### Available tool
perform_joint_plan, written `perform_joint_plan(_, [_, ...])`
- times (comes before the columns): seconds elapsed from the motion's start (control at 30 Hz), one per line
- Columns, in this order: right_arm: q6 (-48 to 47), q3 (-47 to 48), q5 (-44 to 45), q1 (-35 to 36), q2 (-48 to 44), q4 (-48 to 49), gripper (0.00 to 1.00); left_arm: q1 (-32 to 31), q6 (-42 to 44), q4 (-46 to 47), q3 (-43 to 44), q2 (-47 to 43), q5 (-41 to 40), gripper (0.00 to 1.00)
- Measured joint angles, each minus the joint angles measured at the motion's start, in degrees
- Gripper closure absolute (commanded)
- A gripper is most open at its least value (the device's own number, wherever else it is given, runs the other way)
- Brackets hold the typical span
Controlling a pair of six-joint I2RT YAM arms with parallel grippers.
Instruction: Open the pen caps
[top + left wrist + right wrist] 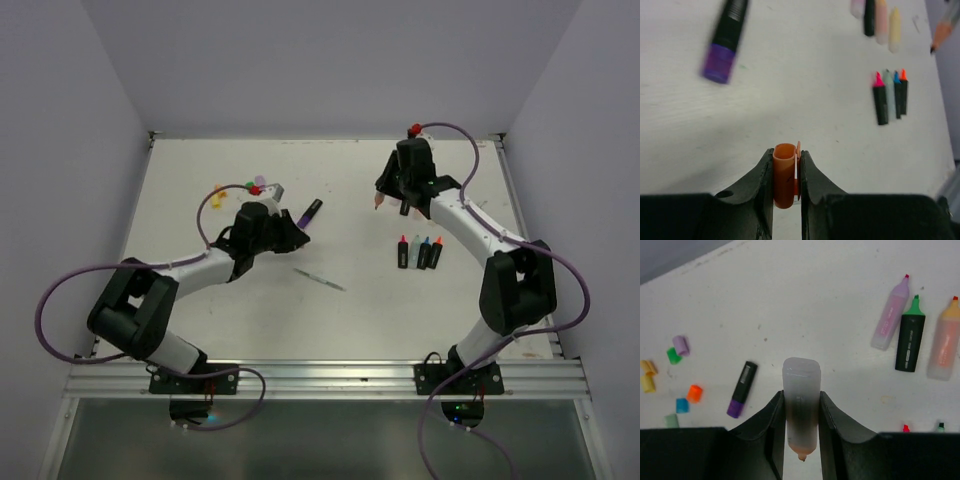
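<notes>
My left gripper (pixel 786 165) is shut on an orange pen cap (pixel 784 175), held open end up above the table; it sits left of centre in the top view (pixel 295 236). My right gripper (pixel 801 405) is shut on a pale uncapped highlighter barrel (pixel 801 400) with an orange tip, at the back right (pixel 386 196). A black pen (pixel 743 377) with its purple cap (pixel 734 408) on lies between the arms (pixel 310 212). Loose caps lie at the left: purple (pixel 681 345), green (pixel 673 356), yellow (pixel 647 380), orange (pixel 694 393), blue (pixel 682 405).
Several uncapped pens (pixel 420 250) lie in a row by the right arm. Three more uncapped pens, lilac (pixel 890 315), black with a green tip (pixel 910 335) and peach (pixel 945 340), show in the right wrist view. A thin silvery stick (pixel 320 279) lies mid-table.
</notes>
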Motion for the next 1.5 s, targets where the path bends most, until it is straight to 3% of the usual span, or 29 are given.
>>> perform_joint_plan(0.17, [-4.26, -7.76, -0.20, 0.15, -1.57, -6.10, 1.00, 5.62, 1.53, -9.01, 0.00, -6.32, -14.84, 1.00])
perform_joint_plan(0.33, [-7.78, -10.95, -0.04, 0.92, -1.57, -11.93, 1.00, 7.72, 2.27, -14.93, 0.39, -4.70, -22.12, 1.00])
perform_joint_plan(0.77, [-11.10, -13.38, 1.09, 2.95, 2.47, -13.84, 1.00, 7.93, 2.29, -19.87, 1.68, 2.27, -29.68, 1.00])
perform_joint_plan(0.97, [-11.41, -13.49, 2.86, 3.63, 5.55, -13.97, 0.86, 7.96, 2.40, -19.87, 2.40, 3.02, -31.06, 1.00])
perform_joint_plan(1.03, [-11.41, -13.55, 3.65, 3.85, 5.70, -13.99, 0.80, 7.96, 2.43, -19.82, 2.45, 3.13, -31.23, 0.95])
perform_joint_plan(1.07, [-11.41, -13.57, 4.13, 4.09, 5.73, -13.97, 0.71, 7.96, 2.43, -19.82, 2.45, 3.13, -31.26, 0.91])
perform_joint_plan(1.17, [-11.41, -13.57, 5.25, 4.61, 5.73, -13.97, 0.59, 7.96, 2.45, -19.76, 2.45, 3.17, -31.50, 0.74])
perform_joint_plan(1.3, [-11.50, -13.53, 7.34, 5.57, 5.70, -14.12, 0.51, 8.00, 2.56, -19.58, 2.43, 3.23, -31.93, 0.58])
perform_joint_plan(1.5, [-11.39, -9.77, 10.67, 7.89, 5.75, -16.41, 0.46, 8.04, 2.49, -18.93, 2.32, 3.19, -31.89, 0.50])
